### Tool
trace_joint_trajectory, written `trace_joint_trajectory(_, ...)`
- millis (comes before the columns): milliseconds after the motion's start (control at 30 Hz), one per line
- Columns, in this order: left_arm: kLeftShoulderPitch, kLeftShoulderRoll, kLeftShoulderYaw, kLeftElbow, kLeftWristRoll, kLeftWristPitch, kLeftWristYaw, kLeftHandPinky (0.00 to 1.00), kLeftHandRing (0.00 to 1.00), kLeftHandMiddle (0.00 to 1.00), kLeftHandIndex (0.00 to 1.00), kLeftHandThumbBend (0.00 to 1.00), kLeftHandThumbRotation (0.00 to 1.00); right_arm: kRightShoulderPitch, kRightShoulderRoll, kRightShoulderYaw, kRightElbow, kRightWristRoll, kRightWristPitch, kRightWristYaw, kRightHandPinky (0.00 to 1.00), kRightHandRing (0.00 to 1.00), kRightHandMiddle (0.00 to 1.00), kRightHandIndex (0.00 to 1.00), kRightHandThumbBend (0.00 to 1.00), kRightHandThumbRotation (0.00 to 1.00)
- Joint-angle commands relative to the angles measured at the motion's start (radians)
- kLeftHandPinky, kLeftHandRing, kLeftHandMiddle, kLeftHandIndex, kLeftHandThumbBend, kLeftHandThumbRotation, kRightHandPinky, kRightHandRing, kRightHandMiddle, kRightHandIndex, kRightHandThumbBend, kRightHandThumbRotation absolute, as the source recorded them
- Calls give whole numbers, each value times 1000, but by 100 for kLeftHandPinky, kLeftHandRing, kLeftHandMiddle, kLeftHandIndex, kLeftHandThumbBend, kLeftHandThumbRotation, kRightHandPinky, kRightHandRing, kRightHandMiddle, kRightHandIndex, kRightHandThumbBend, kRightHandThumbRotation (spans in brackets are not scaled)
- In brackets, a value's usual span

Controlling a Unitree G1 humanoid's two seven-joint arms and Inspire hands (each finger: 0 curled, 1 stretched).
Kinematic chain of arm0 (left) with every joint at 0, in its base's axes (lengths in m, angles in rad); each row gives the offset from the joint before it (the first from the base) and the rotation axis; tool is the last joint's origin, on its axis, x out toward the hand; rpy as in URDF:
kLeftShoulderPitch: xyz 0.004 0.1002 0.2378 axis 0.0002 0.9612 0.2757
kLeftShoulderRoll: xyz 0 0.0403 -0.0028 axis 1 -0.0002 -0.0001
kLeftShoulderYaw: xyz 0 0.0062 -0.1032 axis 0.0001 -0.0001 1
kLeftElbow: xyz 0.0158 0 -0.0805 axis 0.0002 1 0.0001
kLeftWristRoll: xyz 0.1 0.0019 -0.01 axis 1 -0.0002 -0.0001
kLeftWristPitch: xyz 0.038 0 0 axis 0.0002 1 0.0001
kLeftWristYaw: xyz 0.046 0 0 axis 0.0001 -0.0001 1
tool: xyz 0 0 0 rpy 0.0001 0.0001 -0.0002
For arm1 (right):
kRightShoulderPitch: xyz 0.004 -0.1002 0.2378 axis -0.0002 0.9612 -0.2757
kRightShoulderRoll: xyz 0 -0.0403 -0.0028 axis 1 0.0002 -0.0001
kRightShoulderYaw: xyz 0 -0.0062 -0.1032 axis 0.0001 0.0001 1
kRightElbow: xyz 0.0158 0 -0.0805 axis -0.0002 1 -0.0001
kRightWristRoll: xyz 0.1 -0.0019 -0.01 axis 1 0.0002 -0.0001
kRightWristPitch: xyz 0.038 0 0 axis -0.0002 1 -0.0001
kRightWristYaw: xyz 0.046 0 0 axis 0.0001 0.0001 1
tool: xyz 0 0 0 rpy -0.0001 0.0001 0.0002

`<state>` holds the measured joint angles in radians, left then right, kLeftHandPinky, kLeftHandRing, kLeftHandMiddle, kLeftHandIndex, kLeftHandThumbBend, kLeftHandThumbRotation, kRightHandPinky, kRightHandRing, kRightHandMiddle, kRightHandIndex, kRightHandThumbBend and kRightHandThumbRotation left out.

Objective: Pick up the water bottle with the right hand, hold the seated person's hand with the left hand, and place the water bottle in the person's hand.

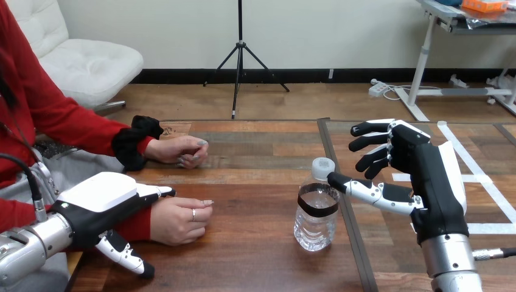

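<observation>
At lower left the left hand (100, 201) lies over the wrist of the person's near hand (179, 220), fingers straight, on the table (255, 255). The person's far hand (182, 151) rests above. At centre the bottle (316, 219) stands upright. To its right the right hand (420, 176) is partly open, with its thumb by the bottle's neck.

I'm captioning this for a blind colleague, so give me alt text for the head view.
The robot's right hand, partly open, is beside an upright bottle on the table, thumb by its neck. Its left hand lies over the wrist of the person's nearer hand.
</observation>
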<state>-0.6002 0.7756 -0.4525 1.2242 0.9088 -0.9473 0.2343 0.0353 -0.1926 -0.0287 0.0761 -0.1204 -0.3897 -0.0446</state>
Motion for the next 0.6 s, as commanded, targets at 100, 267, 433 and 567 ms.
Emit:
trace_joint_trajectory(100,-50,17,-9,3,-22,-10,40,81,90,91,92,100,42,-22,3,-6,-79,-6,52,6,35,43,58,63,95,0)
trace_joint_trajectory(267,-47,12,11,14,-63,-22,-12,82,91,92,93,100,40,-21,4,-3,-94,-7,76,9,38,47,59,65,97,1)
trace_joint_trajectory(433,-42,15,5,6,-71,-26,-3,82,92,92,93,100,40,-21,1,1,-103,-14,96,13,44,53,62,68,99,6)
trace_joint_trajectory(567,-41,17,-1,6,-68,-28,9,82,91,92,93,100,40,-23,-1,4,-104,-19,102,15,50,59,66,70,100,12)
